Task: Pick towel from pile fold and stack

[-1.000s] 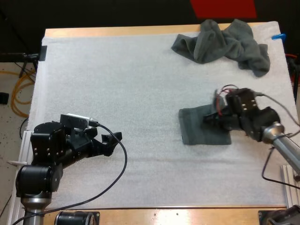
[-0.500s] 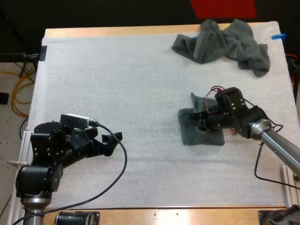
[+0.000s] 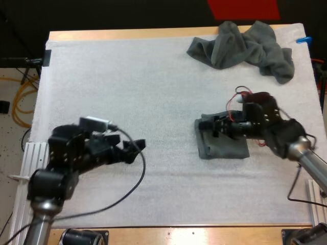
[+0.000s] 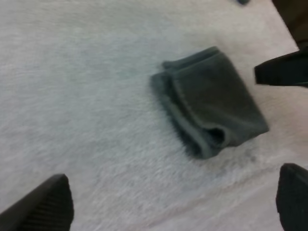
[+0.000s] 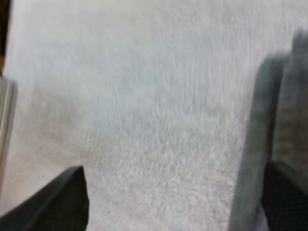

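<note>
white mat serving as the work surface. crumpled towel pile waiting at the far right, likely supply for later folds. folded towel lying mid-right, probably starting the stack. right gripper hovering over its left edge, fingers spread, apparently releasing. left gripper idling near-left, spread, gripping nothing.
</note>
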{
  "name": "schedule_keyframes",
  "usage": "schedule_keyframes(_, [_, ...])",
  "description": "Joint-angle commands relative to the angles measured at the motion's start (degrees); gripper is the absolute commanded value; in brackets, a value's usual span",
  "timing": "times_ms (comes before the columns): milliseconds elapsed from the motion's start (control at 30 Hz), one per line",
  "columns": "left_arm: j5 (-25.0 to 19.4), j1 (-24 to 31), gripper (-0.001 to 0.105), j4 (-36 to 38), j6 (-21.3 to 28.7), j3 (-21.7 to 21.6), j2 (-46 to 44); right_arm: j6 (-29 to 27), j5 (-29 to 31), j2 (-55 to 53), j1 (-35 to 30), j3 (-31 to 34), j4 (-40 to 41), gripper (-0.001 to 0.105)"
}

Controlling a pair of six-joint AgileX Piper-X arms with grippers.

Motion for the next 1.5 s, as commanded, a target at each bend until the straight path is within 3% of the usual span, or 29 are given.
schedule_keyframes(0, [0.28,-1.13,0.082,-2.85,-2.36,-0.13,1.71,-1.69,1.94,-2.07,0.1,-0.66,1.21,0.072])
schedule_keyframes(167, [0.28,-7.72,0.082,-12.56,-8.3,-0.13,13.32,-7.72,12.57,-12.03,0.1,-0.66,8.59,0.072])
schedule_keyframes(433, [-0.15,-14.11,0.086,-23.45,-14.12,-2.71,32.03,-10.4,21.05,-24.0,0.1,-0.66,17.28,0.072])
schedule_keyframes(733, [0.06,-18.78,0.086,-21.46,-14.81,-15.79,51.0,-10.39,24.86,-29.66,0.1,-0.66,23.45,0.072])
schedule_keyframes(900, [-0.02,-21.36,0.086,-15.79,-14.94,-23.58,58.66,-10.39,27.36,-29.66,0.1,-0.66,24.35,0.072])
schedule_keyframes(1000, [-0.02,-22.54,0.086,-12.17,-15.07,-26.78,61.73,-10.39,27.61,-29.66,0.1,-0.66,24.44,0.072])
schedule_keyframes(1167, [1.68,-24.09,0.086,-11.19,-18.12,-28.39,65.04,-10.39,27.61,-29.66,0.1,-0.66,24.44,0.072])
schedule_keyframes(1267, [3.0,-24.93,0.08,-12.07,-19.75,-28.38,65.35,-10.39,27.61,-29.66,0.1,-0.66,24.44,0.072])
schedule_keyframes(1400, [4.07,-25.43,0.054,-13.06,-20.01,-28.38,65.35,-10.39,27.61,-29.66,0.1,-0.66,24.44,0.072])
schedule_keyframes(1467, [4.72,-25.8,0.049,-13.87,-20.01,-28.38,65.35,-10.39,27.61,-29.66,0.1,-0.66,24.44,0.072])
